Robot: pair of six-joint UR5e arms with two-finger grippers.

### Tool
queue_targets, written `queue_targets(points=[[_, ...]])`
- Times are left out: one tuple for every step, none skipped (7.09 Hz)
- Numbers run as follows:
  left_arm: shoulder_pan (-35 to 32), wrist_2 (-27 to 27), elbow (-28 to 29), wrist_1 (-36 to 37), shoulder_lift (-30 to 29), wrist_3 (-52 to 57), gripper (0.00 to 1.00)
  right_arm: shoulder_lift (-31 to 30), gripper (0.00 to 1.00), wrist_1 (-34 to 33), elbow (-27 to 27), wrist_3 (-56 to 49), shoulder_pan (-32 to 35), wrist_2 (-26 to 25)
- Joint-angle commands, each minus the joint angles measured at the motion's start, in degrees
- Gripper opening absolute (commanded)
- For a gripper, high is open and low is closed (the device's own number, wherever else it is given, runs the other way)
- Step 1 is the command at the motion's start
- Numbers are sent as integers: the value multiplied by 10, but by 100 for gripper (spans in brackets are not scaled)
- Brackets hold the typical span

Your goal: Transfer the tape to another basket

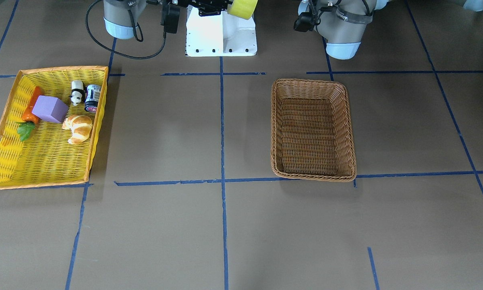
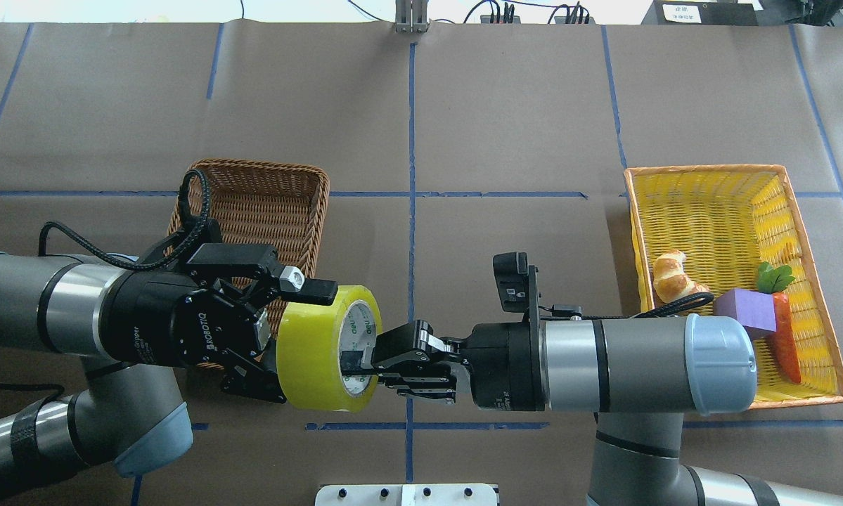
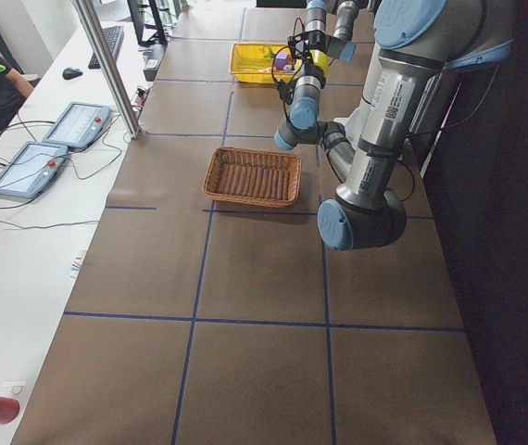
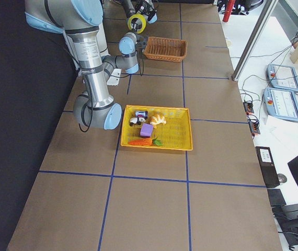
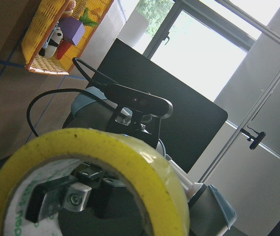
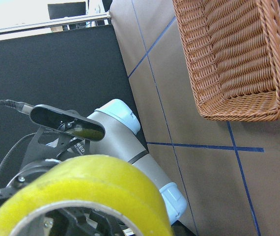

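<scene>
Near the basket (image 2: 252,172), left fingers (image 2: 318,288) are open beside tape (image 2: 316,348); right fingers (image 2: 356,362) pinch it.

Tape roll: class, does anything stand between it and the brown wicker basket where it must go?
Nothing visible does. The tape roll hangs in the air between the left gripper and the right gripper, near the wicker basket, whose inside is empty. Only the left gripper's body overlaps the basket in the overhead view.

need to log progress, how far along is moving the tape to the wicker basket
Done: the wide yellow packing tape roll is out of the yellow woven tray. In hand: it hangs mid-air between the left gripper, open beside it, and the right gripper, reaching into its core. Remaining: lowering it into the empty brown wicker basket.
</scene>
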Motion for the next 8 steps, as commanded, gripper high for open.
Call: queue_targets(points=[[7,4,0,0,0,0,85,1,2,0,0,0,0,0],[7,4,1,0,0,0,71,1,19,0,0,0,1,1],[7,4,1,0,0,3,53,1,75,0,0,0,1,-1],[7,3,0,0,1,26,21,0,100,1,1,0,1,-3],[8,3,0,1,2,44,2,1,100,1,1,0,1,-3],[8,2,0,1,5,44,0,1,100,1,1,0,1,-3],[8,2,-1,1,7,44,0,0,100,1,1,0,1,-3],[8,1,-1,1,7,45,0,1,100,1,2,0,2,-3]])
